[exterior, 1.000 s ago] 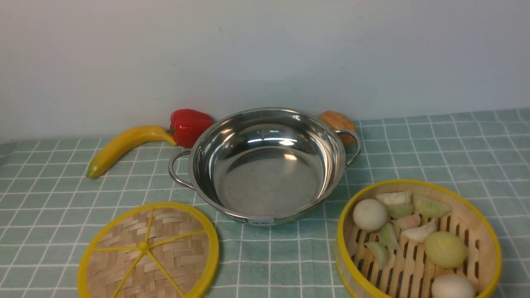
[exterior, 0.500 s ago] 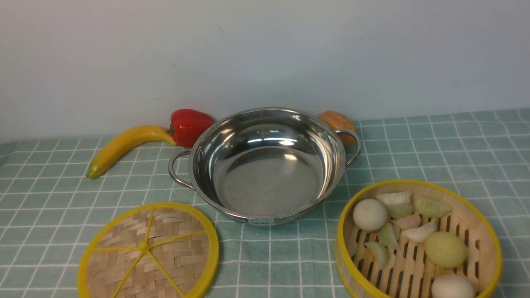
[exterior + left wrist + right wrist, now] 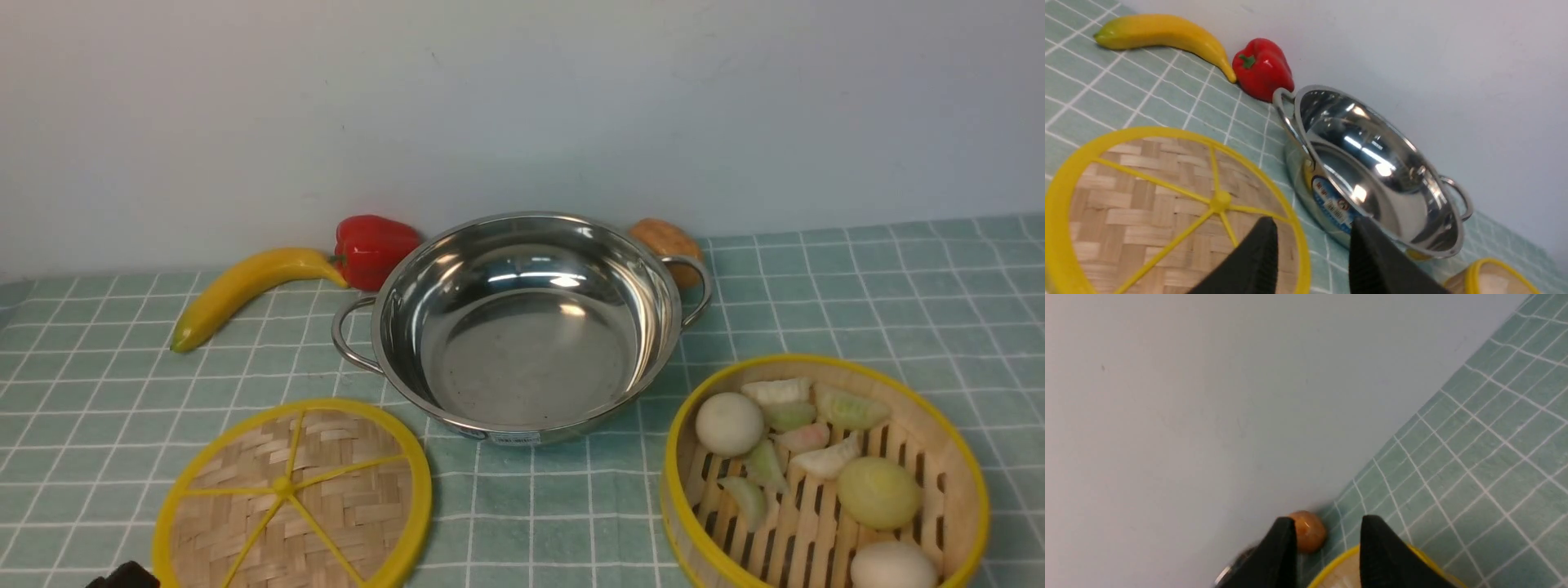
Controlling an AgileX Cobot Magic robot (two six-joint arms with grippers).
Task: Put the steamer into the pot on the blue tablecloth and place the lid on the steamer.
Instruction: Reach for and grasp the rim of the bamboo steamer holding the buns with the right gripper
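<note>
The pot (image 3: 522,327) stands empty on the blue tablecloth (image 3: 857,286), mid-table. The lid (image 3: 294,498) lies flat at the front left. The steamer (image 3: 816,358), holding white and green buns and dumplings, sits at the front right. My left gripper (image 3: 1312,222) is open and empty, in front of the lid, well short of the pot (image 3: 1372,171). A black bit of it shows at the front view's bottom left edge (image 3: 122,576). My right gripper (image 3: 1327,522) is open and empty in front of the steamer.
A banana (image 3: 245,290) and a red pepper (image 3: 371,249) lie behind the pot on the left, by the wall. A brown walnut-like thing (image 3: 665,241) sits behind the pot's right handle. The wall stands close behind.
A black tip of my left gripper has come into the bottom left corner of the front view. Pot, lid and steamer have not moved.
</note>
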